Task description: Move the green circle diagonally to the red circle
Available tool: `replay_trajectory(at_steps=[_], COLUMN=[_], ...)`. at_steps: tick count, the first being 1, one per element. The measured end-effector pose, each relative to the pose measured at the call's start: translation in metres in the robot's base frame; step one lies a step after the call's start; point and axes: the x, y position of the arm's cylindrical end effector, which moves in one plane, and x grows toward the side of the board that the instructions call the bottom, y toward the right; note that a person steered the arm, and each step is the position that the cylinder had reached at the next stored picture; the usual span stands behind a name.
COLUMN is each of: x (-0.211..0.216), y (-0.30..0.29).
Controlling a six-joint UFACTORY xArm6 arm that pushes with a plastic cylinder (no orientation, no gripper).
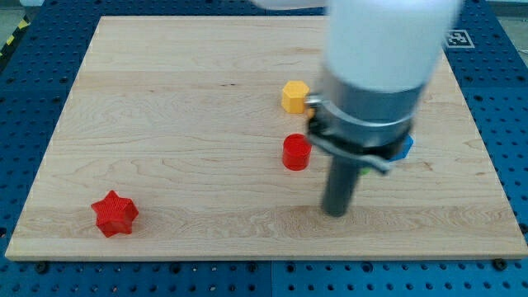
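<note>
My tip [336, 212] is just a plain rod, with no pincer to open or close. It sits on the board [165, 124], near the red circle [296, 153], which is at about ten o'clock from it. I can see only a sliver of the green circle; the arm may hide the rest. A bit of blue block [404, 148] peeks out at two o'clock. The yellow block [294, 96] is past the red circle, the red star [114, 214] far at nine. Pushing blind, I could bump the red circle away.

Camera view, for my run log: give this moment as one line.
my tip: right-below red circle, apart | green circle: barely visible | yellow block above red circle | red star bottom-left
</note>
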Motion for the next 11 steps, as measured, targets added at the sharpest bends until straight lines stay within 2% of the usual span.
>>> replay_trajectory(at_steps=[1,3,6,11], x=[-0.017,-0.064,-0.074,-0.029], y=[0.062,0.081,0.048,-0.049])
